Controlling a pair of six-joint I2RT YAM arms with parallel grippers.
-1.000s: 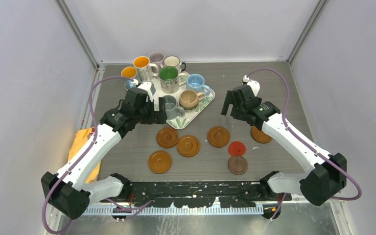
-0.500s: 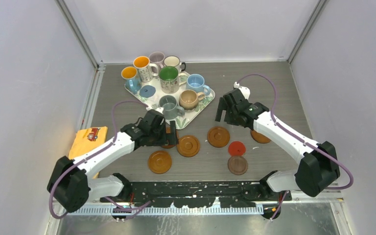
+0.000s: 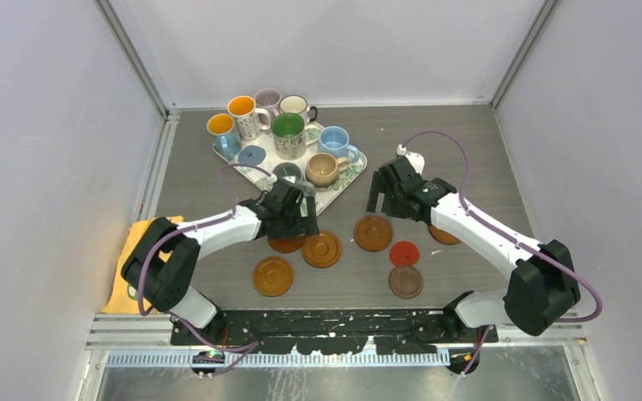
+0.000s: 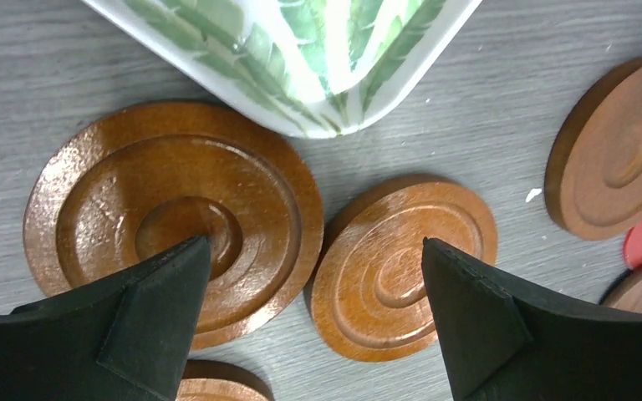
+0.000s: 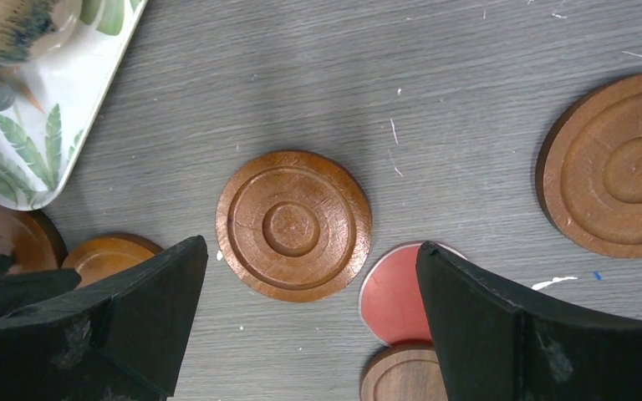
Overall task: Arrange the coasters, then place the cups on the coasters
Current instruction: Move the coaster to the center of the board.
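Observation:
Several coasters lie on the table in front of the tray. In the top view I see orange-brown ones [image 3: 322, 249] [image 3: 272, 276] [image 3: 373, 233], a thin red one [image 3: 404, 252] and a dark brown one [image 3: 405, 281]. My left gripper [image 3: 297, 227] hangs open over two of them, both about the same size, holding nothing [image 4: 313, 251]. My right gripper [image 3: 384, 203] is open and empty [image 5: 311, 246] above a ringed coaster [image 5: 292, 225] and the red one [image 5: 397, 292]. The cups [image 3: 287, 127] [image 3: 333, 138] [image 3: 322, 167] stand on the tray.
The leaf-patterned tray [image 3: 344, 175] sits at the back centre, its corner near both grippers [image 4: 301, 50]. A blue disc [image 3: 252, 154] lies on it. A yellow cloth [image 3: 138, 242] lies at the left edge. One coaster [image 3: 445, 234] is partly under the right arm.
My left arm has swung down and right from the tray to the coasters. My right gripper has shifted slightly left and nearer. Both stay open.

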